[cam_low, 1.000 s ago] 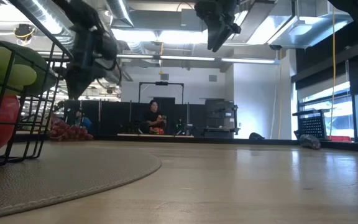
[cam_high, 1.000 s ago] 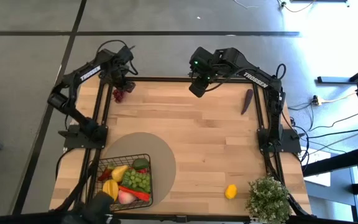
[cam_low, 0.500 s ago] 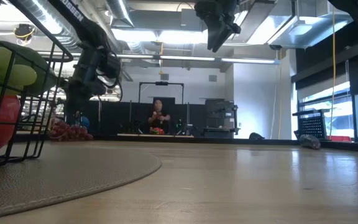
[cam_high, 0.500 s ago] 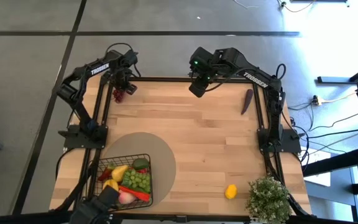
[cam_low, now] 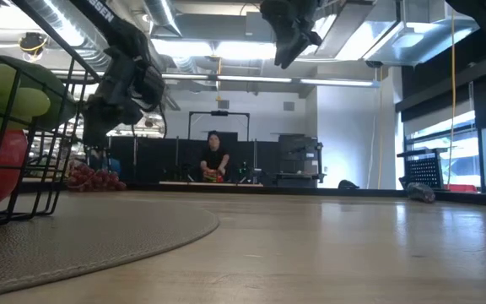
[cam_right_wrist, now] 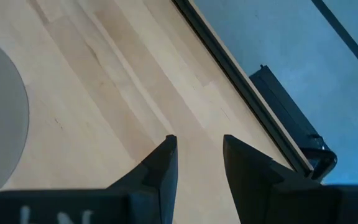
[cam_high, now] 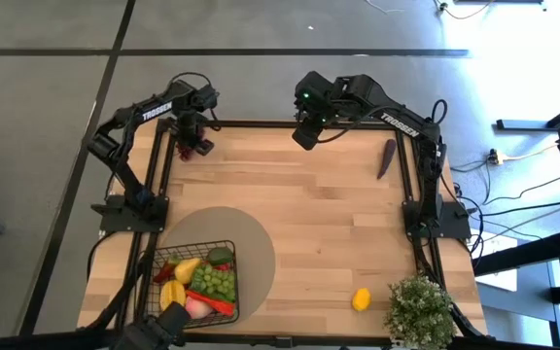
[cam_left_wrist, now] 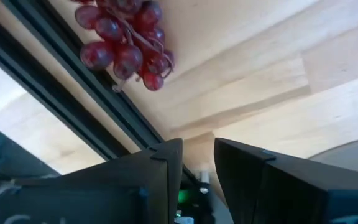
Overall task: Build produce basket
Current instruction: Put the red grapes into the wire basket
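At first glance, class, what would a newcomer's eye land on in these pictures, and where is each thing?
Probably the basket, packed with bright produce on a round mat at the table's near left corner. Next, the red grapes lying alone at the far left corner, with the left gripper just above them and empty. A lemon beside a potted plant and an eggplant by the right edge wait outside the basket.

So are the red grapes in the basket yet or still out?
Out. The grapes lie on the table's far left corner beneath the left pincer, far from the basket.
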Tool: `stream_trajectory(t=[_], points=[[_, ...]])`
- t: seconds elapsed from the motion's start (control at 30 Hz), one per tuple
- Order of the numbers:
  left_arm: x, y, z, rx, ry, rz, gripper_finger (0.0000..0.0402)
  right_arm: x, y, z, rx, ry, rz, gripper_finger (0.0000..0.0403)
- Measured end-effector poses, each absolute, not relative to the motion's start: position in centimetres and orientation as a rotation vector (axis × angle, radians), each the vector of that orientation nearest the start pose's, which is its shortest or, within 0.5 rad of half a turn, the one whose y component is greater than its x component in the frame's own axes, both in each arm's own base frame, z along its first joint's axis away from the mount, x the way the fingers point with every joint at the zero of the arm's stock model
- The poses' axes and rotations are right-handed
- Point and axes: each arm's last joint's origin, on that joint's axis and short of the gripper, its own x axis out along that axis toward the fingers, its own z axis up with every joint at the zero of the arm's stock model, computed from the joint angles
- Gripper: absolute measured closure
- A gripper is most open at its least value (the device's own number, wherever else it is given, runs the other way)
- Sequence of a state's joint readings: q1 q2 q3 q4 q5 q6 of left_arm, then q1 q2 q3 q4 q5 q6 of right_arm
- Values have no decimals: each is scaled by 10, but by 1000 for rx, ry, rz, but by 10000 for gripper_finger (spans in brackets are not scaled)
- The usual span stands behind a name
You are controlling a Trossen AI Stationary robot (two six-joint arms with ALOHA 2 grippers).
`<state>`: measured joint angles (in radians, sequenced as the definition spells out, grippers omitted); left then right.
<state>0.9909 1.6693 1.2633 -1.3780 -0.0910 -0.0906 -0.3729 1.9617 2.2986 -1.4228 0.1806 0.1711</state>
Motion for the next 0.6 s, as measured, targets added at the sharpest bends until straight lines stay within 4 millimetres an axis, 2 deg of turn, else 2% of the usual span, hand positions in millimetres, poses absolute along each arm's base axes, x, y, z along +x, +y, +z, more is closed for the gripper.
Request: stream_trajectory(t=[0.17,0.43,0.6], points=[[154,223,229,-906,1648,888,318,350,-143,401,255,1035,-592,283],[156,221,195,-869,1579,958,318,350,-143,401,256,1032,-593,283],[154,226,191,-819,1545,1082,318,350,-143,401,256,1032,-593,283]])
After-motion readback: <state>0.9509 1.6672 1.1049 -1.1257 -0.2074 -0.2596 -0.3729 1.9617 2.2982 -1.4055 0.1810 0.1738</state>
